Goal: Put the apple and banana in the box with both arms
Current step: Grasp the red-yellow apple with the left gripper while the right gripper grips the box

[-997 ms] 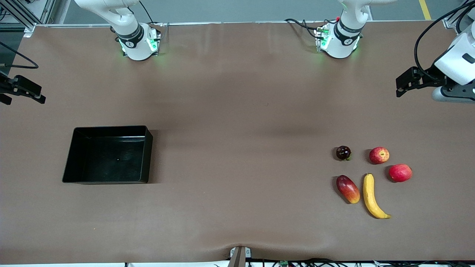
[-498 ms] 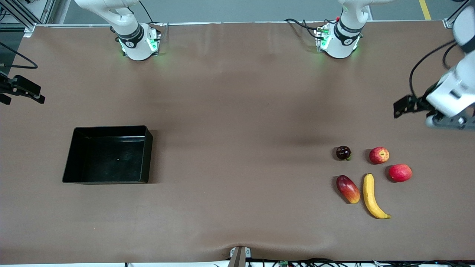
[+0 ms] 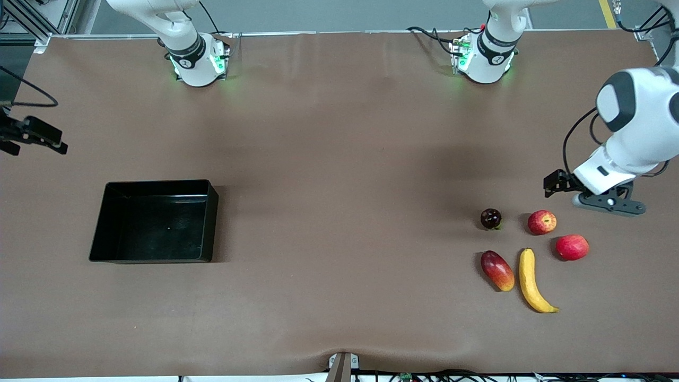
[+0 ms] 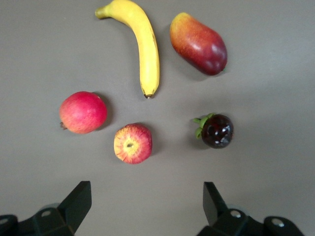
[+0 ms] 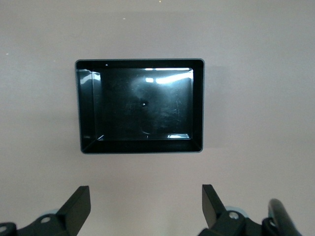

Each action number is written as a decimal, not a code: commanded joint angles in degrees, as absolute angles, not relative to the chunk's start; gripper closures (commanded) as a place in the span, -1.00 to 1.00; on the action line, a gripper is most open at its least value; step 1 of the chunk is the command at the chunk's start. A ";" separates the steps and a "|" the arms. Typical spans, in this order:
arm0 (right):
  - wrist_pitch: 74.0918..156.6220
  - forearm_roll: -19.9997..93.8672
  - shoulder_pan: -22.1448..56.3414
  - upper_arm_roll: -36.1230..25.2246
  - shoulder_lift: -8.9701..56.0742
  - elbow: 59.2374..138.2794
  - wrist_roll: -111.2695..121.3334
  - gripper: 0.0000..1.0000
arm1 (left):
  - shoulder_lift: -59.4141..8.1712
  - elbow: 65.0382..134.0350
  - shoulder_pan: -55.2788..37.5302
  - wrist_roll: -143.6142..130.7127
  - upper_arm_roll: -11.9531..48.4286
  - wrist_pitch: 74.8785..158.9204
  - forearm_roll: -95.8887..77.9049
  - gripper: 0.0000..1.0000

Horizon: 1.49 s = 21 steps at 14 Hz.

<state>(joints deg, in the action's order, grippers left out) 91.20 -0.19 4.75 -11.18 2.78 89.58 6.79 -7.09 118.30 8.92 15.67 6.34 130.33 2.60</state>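
I am holding the left gripper (image 4: 145,206) spread wide over bare table beside the small red-yellow apple (image 3: 541,222) and curved yellow banana (image 3: 533,281), near the left arm's table edge. The right gripper (image 5: 145,206), likewise released, is hovering above the right arm's edge, near the glossy black rectangular box (image 3: 109,212).

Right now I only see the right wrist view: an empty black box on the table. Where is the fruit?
Observer: Five fruits lie together toward the left arm's end of the table, the apple among them.
Operator: And the banana?
Observer: The banana lies nearer to the front camera than the apple, beside a mango.
Operator: Is anything held?
Observer: No; the left arm's jaws hang open above the table close to the apple.
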 commanded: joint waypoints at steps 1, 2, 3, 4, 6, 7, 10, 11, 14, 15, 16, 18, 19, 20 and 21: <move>92.55 -0.96 3.08 -10.81 7.20 88.24 6.94 -1.00 | -9.04 122.07 9.49 17.14 6.42 137.78 3.08 -1.00; 92.64 -0.97 2.29 -10.81 7.99 88.24 6.94 -1.00 | -10.10 123.21 10.10 17.40 6.42 140.86 3.08 -1.00; 92.64 -0.97 1.85 -10.72 9.22 88.24 6.94 -1.00 | -11.50 123.40 10.54 17.92 6.42 142.80 3.08 -1.00; 92.72 -1.05 1.76 -10.72 10.45 88.24 7.12 -1.00 | -12.82 123.31 10.72 19.76 6.42 144.21 3.08 -1.00; 92.72 -1.14 1.67 -10.72 13.09 88.24 7.12 -1.00 | -15.72 123.31 12.38 23.01 6.42 147.55 3.95 -1.00; 92.90 -1.23 1.67 -10.81 13.97 88.24 7.12 -1.00 | -17.12 123.22 13.00 23.46 6.50 148.79 4.39 -1.00; 97.28 -0.71 -0.51 -10.72 18.97 88.42 7.03 -1.00 | -20.21 122.87 13.10 23.47 6.42 150.82 4.66 -1.00; 98.34 -0.18 -1.40 -10.64 20.64 88.50 7.12 -1.00 | -21.08 122.70 13.18 23.47 6.42 150.82 4.66 -1.00; 102.73 -0.09 -1.84 -10.63 24.60 89.21 7.21 -1.00 | -23.28 121.56 13.97 22.59 6.50 150.91 4.57 -1.00; 102.92 -0.17 -2.28 -10.63 25.22 89.21 7.21 -1.00 | -23.73 121.03 14.50 22.41 6.50 150.91 4.48 -1.00; 103.53 -0.18 -3.50 -10.63 26.27 89.21 7.47 -1.00 | -24.69 120.42 14.76 22.59 6.50 150.91 4.48 -1.00; 106.42 0.09 -5.70 -10.55 28.29 89.73 11.58 -1.00 | -25.83 119.80 14.94 22.24 6.50 150.91 4.13 -1.00; 108.44 1.13 -6.93 -10.55 29.43 90.08 14.04 -1.00 | -26.19 119.71 15.03 22.15 6.59 151.00 3.87 -1.00; 109.41 2.80 -8.25 -10.55 30.40 90.44 15.98 -1.00 | -26.37 119.36 14.94 22.06 6.59 151.00 3.78 -1.00; 109.51 4.90 -9.04 -10.55 31.89 90.44 16.87 -1.00 | -26.37 119.27 14.94 21.80 6.59 151.08 3.69 -0.98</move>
<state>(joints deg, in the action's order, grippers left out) 108.41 1.66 -6.52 -11.27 29.87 90.28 13.67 -25.69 120.40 14.67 22.62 6.23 150.60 3.53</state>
